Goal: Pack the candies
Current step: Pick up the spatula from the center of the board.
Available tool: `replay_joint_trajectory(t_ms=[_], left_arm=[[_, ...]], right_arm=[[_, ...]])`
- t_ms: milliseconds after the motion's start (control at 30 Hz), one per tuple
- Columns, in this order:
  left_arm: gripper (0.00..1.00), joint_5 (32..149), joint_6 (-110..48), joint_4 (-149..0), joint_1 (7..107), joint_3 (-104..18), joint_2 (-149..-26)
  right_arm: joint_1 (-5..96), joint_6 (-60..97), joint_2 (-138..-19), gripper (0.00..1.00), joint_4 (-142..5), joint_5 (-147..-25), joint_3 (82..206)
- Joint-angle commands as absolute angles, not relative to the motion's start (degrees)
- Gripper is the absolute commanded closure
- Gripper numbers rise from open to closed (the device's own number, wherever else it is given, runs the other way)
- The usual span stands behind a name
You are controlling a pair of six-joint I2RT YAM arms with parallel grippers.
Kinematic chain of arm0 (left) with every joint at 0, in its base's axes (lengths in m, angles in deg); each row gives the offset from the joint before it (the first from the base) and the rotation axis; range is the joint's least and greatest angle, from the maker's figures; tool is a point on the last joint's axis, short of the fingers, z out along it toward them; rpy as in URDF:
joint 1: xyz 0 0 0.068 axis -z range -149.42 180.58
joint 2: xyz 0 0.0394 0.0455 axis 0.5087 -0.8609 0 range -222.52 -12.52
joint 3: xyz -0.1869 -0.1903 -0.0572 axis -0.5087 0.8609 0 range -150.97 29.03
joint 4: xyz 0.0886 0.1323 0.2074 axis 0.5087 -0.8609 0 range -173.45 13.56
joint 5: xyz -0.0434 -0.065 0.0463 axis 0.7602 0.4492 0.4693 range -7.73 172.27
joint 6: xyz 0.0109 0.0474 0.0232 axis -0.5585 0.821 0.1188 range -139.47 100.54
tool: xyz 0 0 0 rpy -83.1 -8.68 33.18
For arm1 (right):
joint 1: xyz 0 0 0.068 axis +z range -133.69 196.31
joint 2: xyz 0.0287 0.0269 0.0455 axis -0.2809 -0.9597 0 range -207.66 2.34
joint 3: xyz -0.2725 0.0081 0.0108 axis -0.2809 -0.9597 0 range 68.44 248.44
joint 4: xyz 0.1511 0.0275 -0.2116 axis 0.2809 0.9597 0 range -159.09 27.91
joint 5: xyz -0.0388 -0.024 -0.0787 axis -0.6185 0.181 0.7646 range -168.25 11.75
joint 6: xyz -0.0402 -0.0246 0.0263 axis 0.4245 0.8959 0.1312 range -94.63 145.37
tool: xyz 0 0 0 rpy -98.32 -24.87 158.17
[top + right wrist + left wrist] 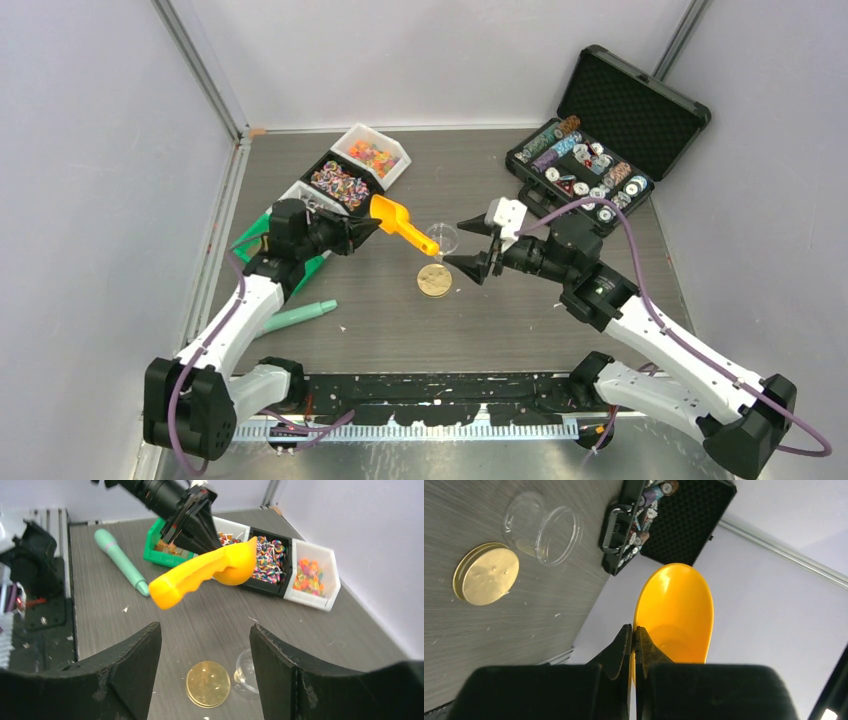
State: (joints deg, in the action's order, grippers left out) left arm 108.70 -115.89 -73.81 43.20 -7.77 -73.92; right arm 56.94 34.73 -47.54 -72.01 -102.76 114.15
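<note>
The candies lie in small bins at the back left: orange-red-yellow ones (pixel 372 153) in a white bin, striped ones (pixel 340 183) in a black bin, golden-brown ones (pixel 162 547) in a green bin. My left gripper (pixel 372 222) is shut on the rim of the orange scoop (pixel 400 222), held in the air with its handle towards the clear jar (pixel 442 237). The scoop's bowl (pixel 676 610) looks empty. The jar stands open beside its flat gold lid (pixel 434 280). My right gripper (pixel 470 245) is open and empty, just right of the jar and lid.
An open black case (pixel 585 165) of poker chips stands at the back right. A mint-green pen (pixel 295 317) lies at the front left. Grey walls close in both sides and the back.
</note>
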Motion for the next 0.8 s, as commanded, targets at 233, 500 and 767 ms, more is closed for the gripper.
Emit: replay_joint_trajectory(t_ms=[233, 500, 767], left_arm=[[1.0, 106.8, -111.1, -101.2, 42.6, -18.2, -72.8], [1.0, 106.4, -111.4, -102.7, 42.7, -17.4, -73.2], [1.0, 106.9, -111.4, -103.5, 42.6, -17.5, -73.6]], right_arm=[[62.1, 55.8, -55.2, 0.32, -81.5, -107.4, 116.4], [66.5, 59.8, -60.7, 0.36, -82.3, -103.2, 119.1], [69.7, 62.8, -64.0, 0.4, -81.2, -100.0, 120.4]])
